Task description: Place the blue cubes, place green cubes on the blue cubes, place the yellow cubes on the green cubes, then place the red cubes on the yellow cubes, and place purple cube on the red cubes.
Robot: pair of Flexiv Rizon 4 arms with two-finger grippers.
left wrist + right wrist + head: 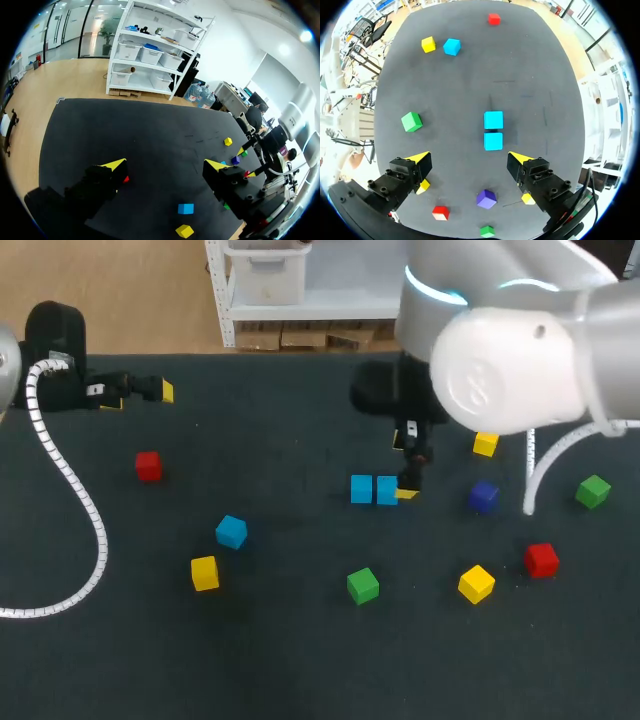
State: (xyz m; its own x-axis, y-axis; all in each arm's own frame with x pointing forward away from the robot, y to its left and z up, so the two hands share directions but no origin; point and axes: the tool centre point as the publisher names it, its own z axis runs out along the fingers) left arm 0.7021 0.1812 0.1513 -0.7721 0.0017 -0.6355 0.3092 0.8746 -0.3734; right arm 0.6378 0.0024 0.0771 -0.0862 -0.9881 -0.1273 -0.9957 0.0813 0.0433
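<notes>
- Right tool [469, 159]: fingers spread wide, nothing held; we hang low, just short of blue pair.
- Near blue cube [493, 141] touching far blue cube [493, 120], side by side on counter [535, 75].
- Head view: one fingertip just beside pair, possibly in contact; unclear.
- Risk: sideways exit nudges pair and splits base row, so green layer would sit crooked.
- Third blue cube [452, 46]: well apart, not yet in row.
- Left tool [165, 164]: fingers apart, empty, near counter's far left corner; we judge no hazard.

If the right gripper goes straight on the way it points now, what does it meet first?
Probably the pair of blue cubes, lying ahead of the right gripper between its open jaws; depth is unclear.
</notes>
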